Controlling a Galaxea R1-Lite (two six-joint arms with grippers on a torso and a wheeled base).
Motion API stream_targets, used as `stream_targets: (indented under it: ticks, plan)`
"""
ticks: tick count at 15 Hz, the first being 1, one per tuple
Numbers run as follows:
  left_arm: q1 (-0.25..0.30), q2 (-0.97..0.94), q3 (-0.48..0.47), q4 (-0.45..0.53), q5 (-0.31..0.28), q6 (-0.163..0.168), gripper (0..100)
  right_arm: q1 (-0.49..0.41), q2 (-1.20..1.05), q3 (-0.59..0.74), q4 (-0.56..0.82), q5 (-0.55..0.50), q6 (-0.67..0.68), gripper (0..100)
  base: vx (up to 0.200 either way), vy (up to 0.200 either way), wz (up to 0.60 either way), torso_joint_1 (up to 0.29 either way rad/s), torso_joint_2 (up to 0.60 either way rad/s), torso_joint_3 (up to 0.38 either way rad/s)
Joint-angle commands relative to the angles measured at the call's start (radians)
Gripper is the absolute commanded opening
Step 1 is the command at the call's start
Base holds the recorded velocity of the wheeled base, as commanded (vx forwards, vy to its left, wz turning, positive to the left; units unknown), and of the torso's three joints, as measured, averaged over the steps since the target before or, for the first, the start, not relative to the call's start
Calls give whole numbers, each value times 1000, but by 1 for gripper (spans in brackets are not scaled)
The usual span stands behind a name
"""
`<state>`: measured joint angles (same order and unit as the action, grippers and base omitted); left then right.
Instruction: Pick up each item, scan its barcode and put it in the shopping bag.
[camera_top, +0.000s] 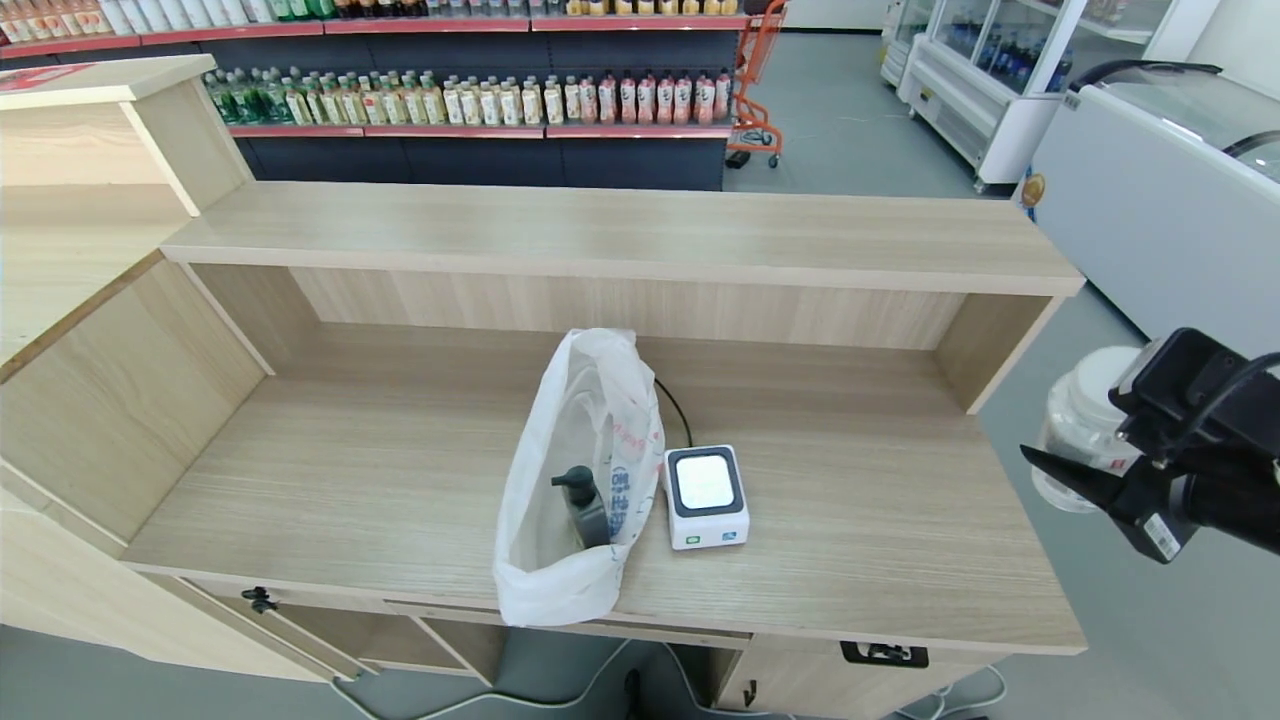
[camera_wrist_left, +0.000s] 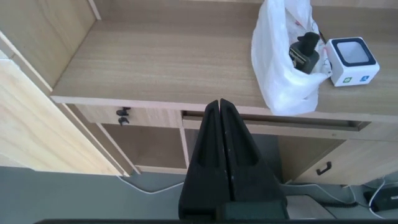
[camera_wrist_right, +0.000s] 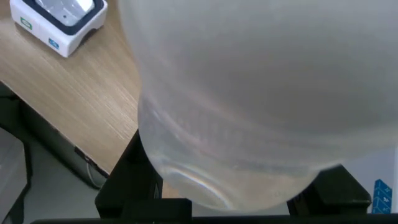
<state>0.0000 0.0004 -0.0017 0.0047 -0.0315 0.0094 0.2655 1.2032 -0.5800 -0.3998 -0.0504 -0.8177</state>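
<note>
A white plastic shopping bag (camera_top: 575, 470) stands open on the wooden counter (camera_top: 400, 470), with a dark pump bottle (camera_top: 583, 505) inside it. Right beside the bag sits a white barcode scanner (camera_top: 705, 495) with a glass top. My right gripper (camera_top: 1085, 465) is off the counter's right end, above the floor, shut on a white translucent jar (camera_top: 1080, 425); the jar (camera_wrist_right: 261, 93) looms large in the right wrist view, the scanner (camera_wrist_right: 59, 22) in its corner. My left gripper (camera_wrist_left: 219, 134) hangs shut and empty in front of the counter's front edge, with the bag (camera_wrist_left: 283, 59) and scanner (camera_wrist_left: 352, 60) beyond it.
A raised shelf (camera_top: 620, 235) runs along the counter's back, with wooden side walls at both ends. A black cable (camera_top: 678, 410) leads from the scanner to the back. Drawers with black handles (camera_top: 883, 653) sit under the counter. Freezers (camera_top: 1150, 190) stand to the right.
</note>
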Motion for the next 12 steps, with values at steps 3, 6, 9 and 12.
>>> stream_targets:
  ticks: [3, 6, 9, 12]
  plan:
    - [0, 0, 0, 0, -1, 1, 0, 0, 156, -20, -156, 73, -8, 0, 0, 200, 0, 2, 6, 1]
    - [0, 0, 0, 0, -1, 1, 0, -3, 260, -57, -238, 133, -11, 0, 0, 200, 0, 5, 1, 1]
    - [0, 0, 0, 0, 1, -2, 0, -8, 348, -83, -303, 201, -12, 0, 0, 133, 0, -2, 2, 2]
    - [0, 1, 0, 0, 1, -2, 0, -45, 447, -87, -432, 294, -21, 0, 0, 0, 0, 0, 0, 0]
